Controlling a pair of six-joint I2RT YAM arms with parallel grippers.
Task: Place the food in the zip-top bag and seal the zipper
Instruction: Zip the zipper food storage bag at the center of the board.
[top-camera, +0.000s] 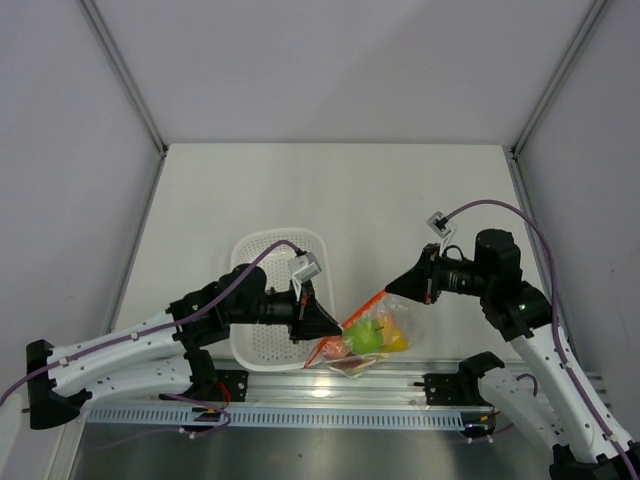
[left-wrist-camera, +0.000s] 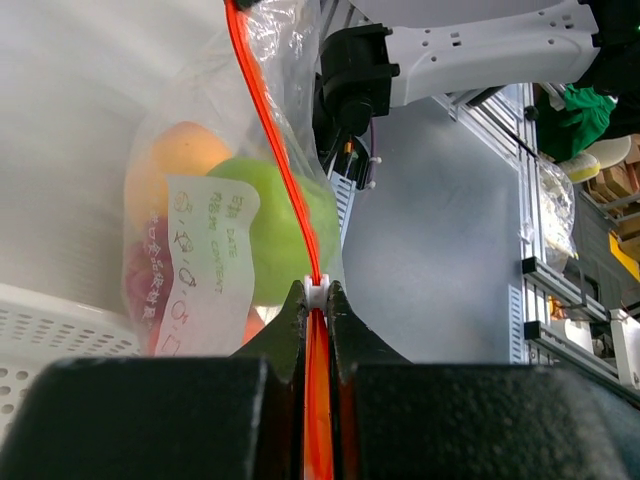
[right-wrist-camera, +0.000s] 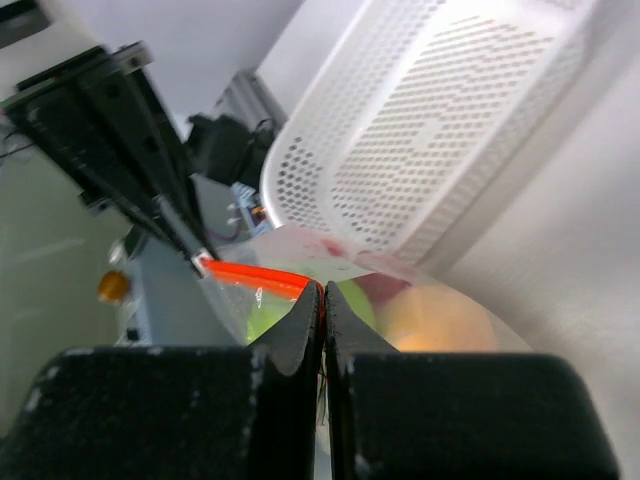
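Note:
The clear zip-top bag (top-camera: 365, 340) hangs between my two grippers near the table's front edge. Inside it shows the food: a green apple (left-wrist-camera: 275, 235), an orange (left-wrist-camera: 175, 165) and a dark red piece low on the left. The red-orange zipper (left-wrist-camera: 270, 140) runs taut along the bag's mouth. My left gripper (left-wrist-camera: 316, 292) is shut on the zipper at its white slider (left-wrist-camera: 316, 291). My right gripper (right-wrist-camera: 322, 290) is shut on the zipper's other end (right-wrist-camera: 255, 275). From above, the left gripper (top-camera: 338, 325) and right gripper (top-camera: 388, 291) hold the strip stretched between them.
A white perforated basket (top-camera: 262, 335) sits on the table just left of the bag, under my left arm. An aluminium rail (top-camera: 330, 412) with the arm bases runs along the near edge. White walls enclose the table at the back and sides.

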